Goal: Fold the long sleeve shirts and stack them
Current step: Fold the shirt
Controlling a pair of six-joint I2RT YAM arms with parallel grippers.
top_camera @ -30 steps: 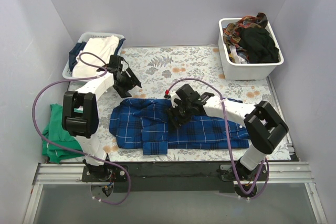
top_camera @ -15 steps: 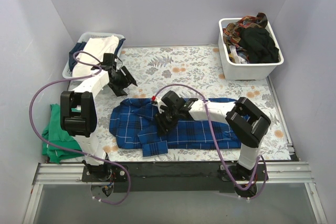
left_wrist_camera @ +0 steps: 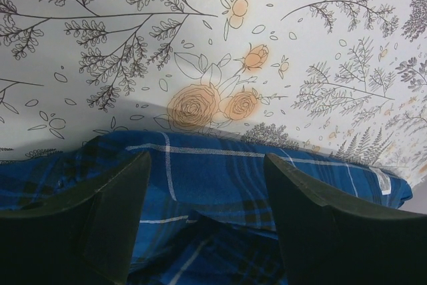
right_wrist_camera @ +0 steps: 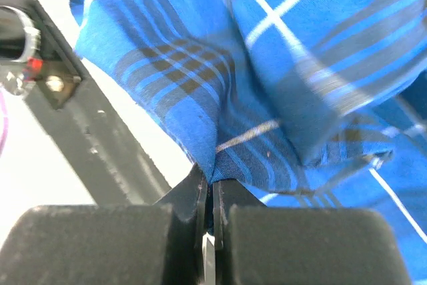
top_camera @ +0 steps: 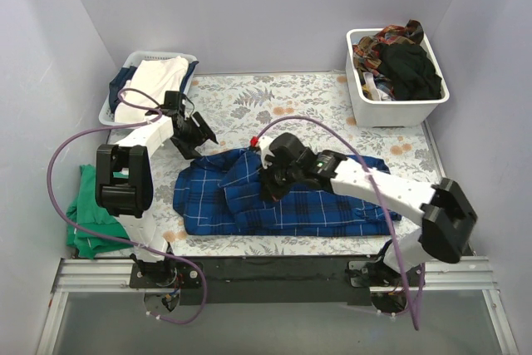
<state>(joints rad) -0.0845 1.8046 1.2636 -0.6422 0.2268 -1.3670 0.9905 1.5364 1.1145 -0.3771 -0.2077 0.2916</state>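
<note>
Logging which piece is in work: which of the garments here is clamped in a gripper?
The blue plaid shirt spread on the floral cloth, pinched by the right gripper; the green garment and the binned clothes lie ungripped.

shirt (top_camera: 332, 209): dark blue plaid, thin white lines | mostly flat, partly folded | fold near middle apparently raised

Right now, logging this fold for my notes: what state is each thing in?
plaid shirt: lying mostly flat, one fold pinched.
right claw: shut on the plaid shirt.
left claw: open, holding nothing.
bin: heaped with clothes.
basket: holds folded white cloth.
green cloth: crumpled.
</note>
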